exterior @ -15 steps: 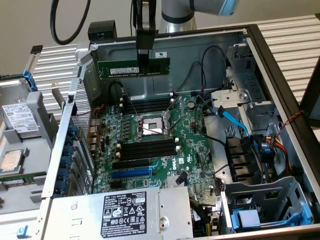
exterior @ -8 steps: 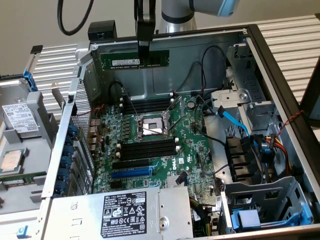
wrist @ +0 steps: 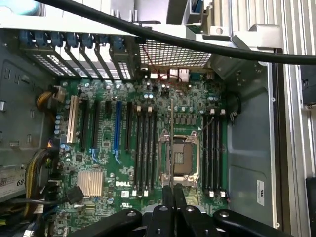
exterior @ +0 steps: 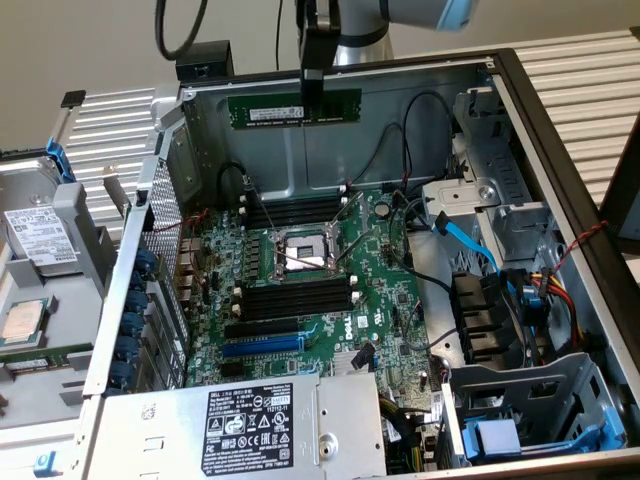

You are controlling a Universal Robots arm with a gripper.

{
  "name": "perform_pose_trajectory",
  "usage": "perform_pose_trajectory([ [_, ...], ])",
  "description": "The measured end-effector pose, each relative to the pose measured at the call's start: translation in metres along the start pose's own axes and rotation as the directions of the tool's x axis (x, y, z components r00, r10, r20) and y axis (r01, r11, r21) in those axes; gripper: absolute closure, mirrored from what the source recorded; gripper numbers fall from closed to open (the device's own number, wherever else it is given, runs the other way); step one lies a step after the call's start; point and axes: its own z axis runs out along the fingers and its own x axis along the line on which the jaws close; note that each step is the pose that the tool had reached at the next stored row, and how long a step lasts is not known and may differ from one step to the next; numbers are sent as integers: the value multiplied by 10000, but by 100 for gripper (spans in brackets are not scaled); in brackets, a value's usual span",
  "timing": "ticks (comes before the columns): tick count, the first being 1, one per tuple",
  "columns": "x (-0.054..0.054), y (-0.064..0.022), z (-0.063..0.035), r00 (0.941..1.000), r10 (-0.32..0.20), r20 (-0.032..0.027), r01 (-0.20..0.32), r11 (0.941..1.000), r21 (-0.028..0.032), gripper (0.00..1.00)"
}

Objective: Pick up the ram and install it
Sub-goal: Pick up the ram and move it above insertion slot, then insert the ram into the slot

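Above one open computer case [exterior: 560,130], one gripper [exterior: 313,88] apparently pinches one ram [exterior: 293,107].

Computer repair or hardware test bench, workshop-like. Open grey metal desktop tower case [exterior: 560,140] lies on its side, green Dell motherboard [exterior: 330,300] exposed, black memory slots [wrist: 144,148] bare. Loose hard drive with white label [exterior: 38,235] and a square silver processor chip [exterior: 22,320] lie beside it. Plain beige wall [exterior: 90,45] behind.

One ram [exterior: 293,108]; one blue slot [exterior: 262,346]
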Motion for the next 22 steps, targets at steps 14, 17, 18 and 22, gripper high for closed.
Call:
perform_pose_trajectory([
  [14,0,-2,0,10000,0,2,0,10000,1,88],
  [17,60,-8,35,10000,-1,5,1,10000,9,88],
  [18,106,-10,52,10000,-1,6,1,10000,11,88],
  [22,291,-20,115,10000,0,5,0,10000,10,88],
])
